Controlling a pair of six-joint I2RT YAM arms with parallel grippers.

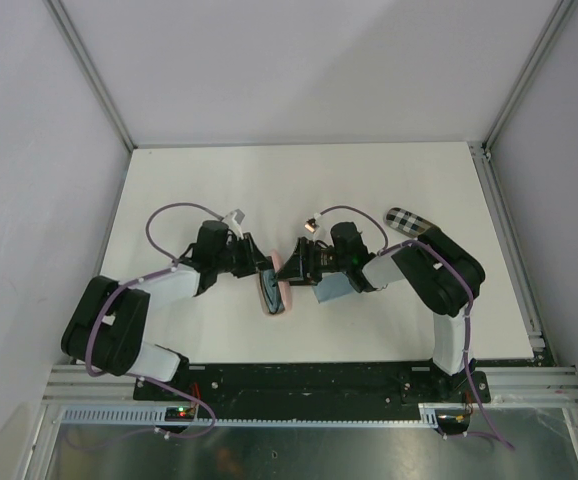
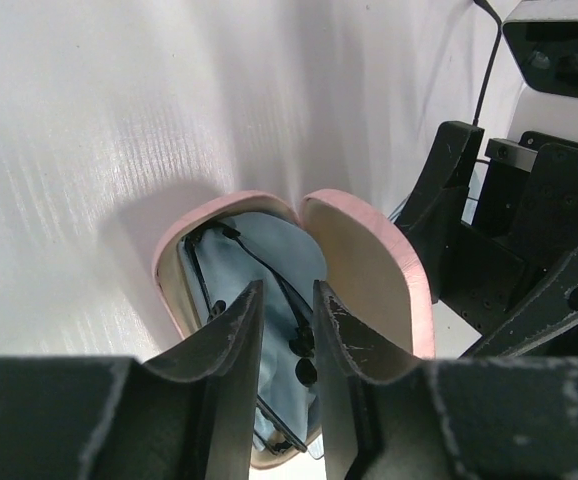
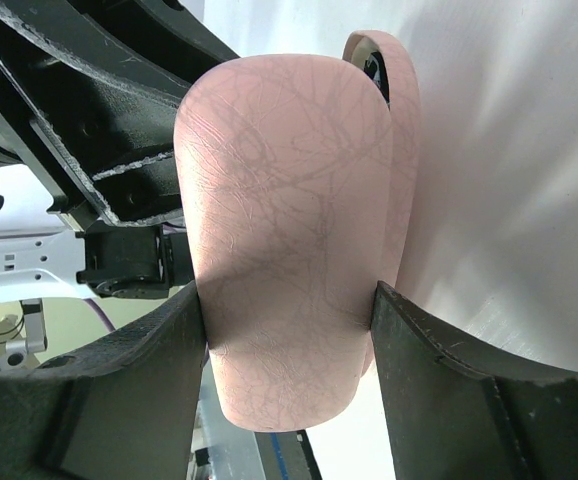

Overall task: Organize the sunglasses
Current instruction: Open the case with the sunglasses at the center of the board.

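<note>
- Sunglasses (image 2: 307, 371): one thin dark-framed pair lies inside the open pink case (image 2: 169, 275), on top of a light blue cloth (image 2: 279, 245). The lens type cannot be determined. No second pair can be identified in any view.
- Pink case: positioned near the centre of the white surface (image 1: 219, 180), between the two arms. The lid (image 3: 289, 220) stands raised on its hinge, to the right of the tray.
- Left claw (image 2: 286, 290): reaches in from the left and sits directly above the open tray. The fingers (image 2: 239, 330) are nearly together, leaving only a narrow gap. Dark frame parts of the sunglasses appear in that gap. Whether the fingers grip the frame or merely straddle it cannot be determined.
- Right claw (image 3: 287, 292): reaches in from the right and is clamped across the lid. One finger (image 3: 399, 340) presses against each long edge of the lid, with the pink outer shell filling the space between them.
- Claw spacing: in the overhead view the left claw (image 1: 261, 268) and right claw (image 1: 294, 262) are just beside each other over the case.
- Checkered case (image 1: 406, 222): lies flat on the surface, farther back and to the right, beside the right arm, well apart from the pink case.
</note>
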